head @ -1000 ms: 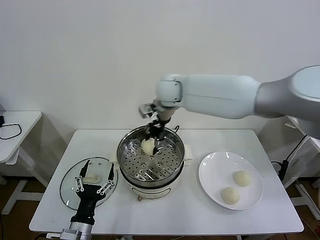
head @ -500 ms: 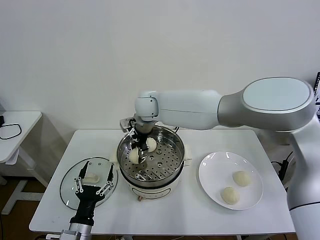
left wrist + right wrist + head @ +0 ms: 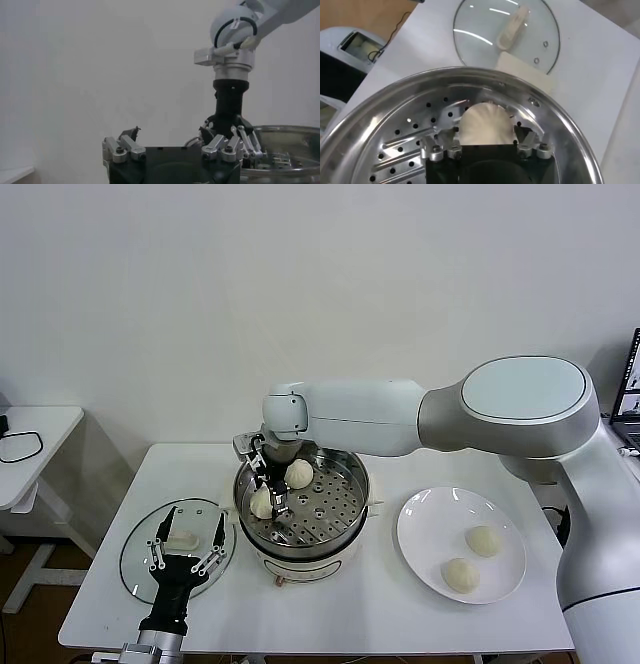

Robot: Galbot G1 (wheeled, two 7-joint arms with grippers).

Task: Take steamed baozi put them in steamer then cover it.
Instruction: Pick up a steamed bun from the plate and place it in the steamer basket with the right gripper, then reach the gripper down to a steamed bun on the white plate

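Left of the steamer point(image 3: 300, 509), the open, empty left gripper point(image 3: 186, 552) hovers over the glass lid point(image 3: 140, 556). Inside, the right gripper point(image 3: 268, 502) spreads around a just-released second baozi point(image 3: 261, 503). Two wait on the plate point(image 3: 420, 534); fetch next.

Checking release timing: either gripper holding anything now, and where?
Nothing held. Right gripper is open around a baozi in the steamer; left gripper open over the cover.
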